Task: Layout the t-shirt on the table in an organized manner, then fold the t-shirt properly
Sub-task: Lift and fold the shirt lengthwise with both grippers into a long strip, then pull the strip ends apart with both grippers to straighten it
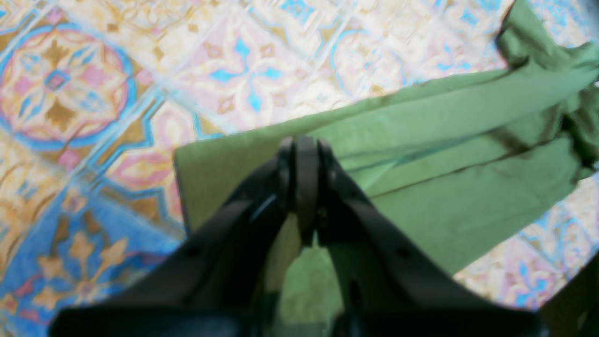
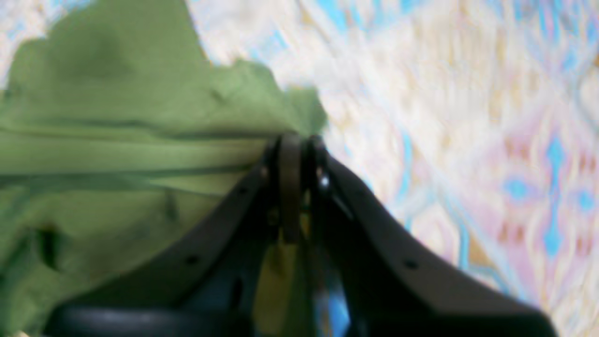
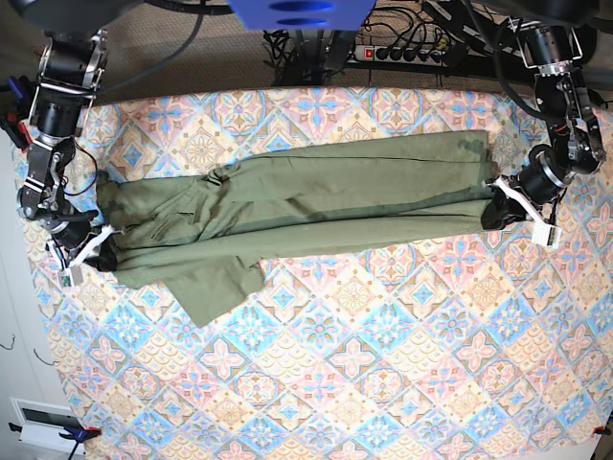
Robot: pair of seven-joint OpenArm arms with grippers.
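Note:
The olive-green t-shirt (image 3: 306, 206) lies stretched sideways across the table (image 3: 364, 364), folded lengthwise, with one sleeve (image 3: 215, 287) sticking out toward the front. At the view's right end, my left gripper (image 3: 498, 207) is shut on the shirt's edge. The left wrist view shows the fingertips (image 1: 302, 145) pinched on the green cloth (image 1: 444, 140) over the patterned table (image 1: 234, 70). At the view's left end, my right gripper (image 3: 103, 253) is shut on the bunched end. Its wrist view shows the jaws (image 2: 292, 142) closed on the t-shirt (image 2: 117, 140) above the table (image 2: 468, 140).
A power strip (image 3: 402, 53) and cables lie behind the table's far edge. A blue robot base part (image 3: 297, 11) sits at the top centre. A white box (image 3: 43, 422) stands off the table's front left corner. Patterned cloth shows in front of the shirt.

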